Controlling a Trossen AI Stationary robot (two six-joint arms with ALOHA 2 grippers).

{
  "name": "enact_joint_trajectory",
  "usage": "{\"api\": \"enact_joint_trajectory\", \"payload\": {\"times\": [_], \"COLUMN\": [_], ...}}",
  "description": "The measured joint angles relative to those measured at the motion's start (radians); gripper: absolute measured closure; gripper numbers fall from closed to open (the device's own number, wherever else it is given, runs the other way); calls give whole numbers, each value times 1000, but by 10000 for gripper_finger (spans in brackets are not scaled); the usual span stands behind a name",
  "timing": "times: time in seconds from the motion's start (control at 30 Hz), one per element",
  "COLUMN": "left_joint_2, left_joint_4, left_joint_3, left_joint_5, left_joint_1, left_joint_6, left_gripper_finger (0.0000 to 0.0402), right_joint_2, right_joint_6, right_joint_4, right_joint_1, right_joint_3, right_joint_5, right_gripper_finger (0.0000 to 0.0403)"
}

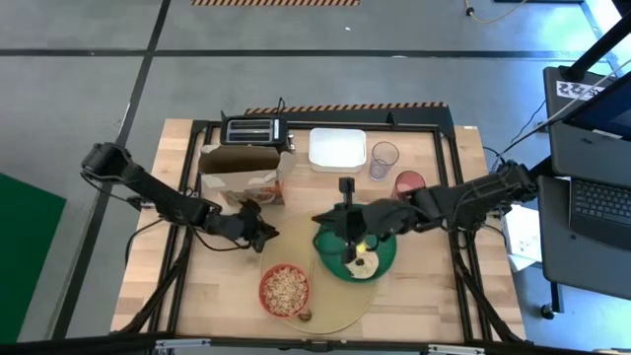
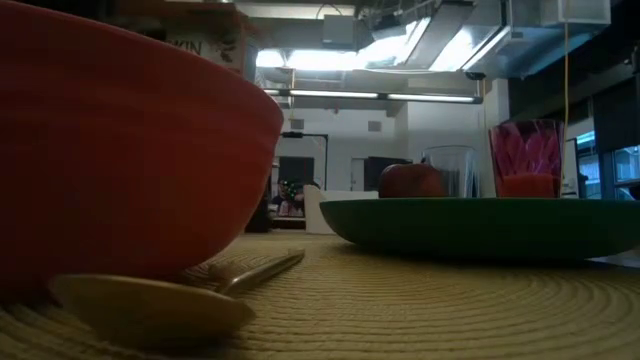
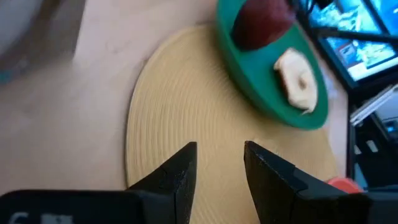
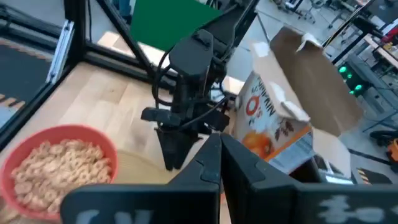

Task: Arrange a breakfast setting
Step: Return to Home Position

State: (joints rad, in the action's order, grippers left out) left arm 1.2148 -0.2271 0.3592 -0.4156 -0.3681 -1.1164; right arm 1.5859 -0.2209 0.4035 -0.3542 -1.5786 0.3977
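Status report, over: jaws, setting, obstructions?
Left gripper open, empty, at mat edge. Right gripper shut, empty, over green plate. Apple, bagel on plate. Cereal box beside left gripper.

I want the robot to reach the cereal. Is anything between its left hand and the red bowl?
Nothing visible. The left hand hangs open at the edge of the mat; only bare mat lies between it and the red bowl. The right hand is by the green plate.
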Motion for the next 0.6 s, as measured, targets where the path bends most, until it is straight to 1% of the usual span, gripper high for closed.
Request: {"api": "enact_joint_trajectory", "payload": {"times": [0.07, 0.13, 0.2, 0.3, 0.43, 0.53, 0.6], "left_joint_2": [-40, -78, -119, -196, -287, -314, -312], "left_joint_4": [6, -9, -34, -134, -229, -227, -213], "left_joint_3": [0, 1, 1, 5, 66, 146, 200], "left_joint_5": [-5, -6, -19, -55, -57, -22, 16], "left_joint_1": [7, 6, 2, -5, -5, 0, 20], "left_joint_6": [20, 24, 38, 124, 300, 460, 534], "left_gripper_finger": [274, 274, 274, 274, 274, 274, 274], "right_joint_2": [-2, -5, -7, -9, -13, -29, -51], "right_joint_6": [-24, -46, -91, -123, -41, 38, 89], "right_joint_4": [-22, -89, -175, -319, -608, -885, -1047], "right_joint_1": [21, 48, 77, 134, 201, 239, 269], "right_joint_3": [2, 2, 2, 37, 179, 303, 388], "right_joint_5": [-13, -56, -132, -274, -443, -487, -503], "right_gripper_finger": [400, 400, 400, 400, 400, 400, 400]}}
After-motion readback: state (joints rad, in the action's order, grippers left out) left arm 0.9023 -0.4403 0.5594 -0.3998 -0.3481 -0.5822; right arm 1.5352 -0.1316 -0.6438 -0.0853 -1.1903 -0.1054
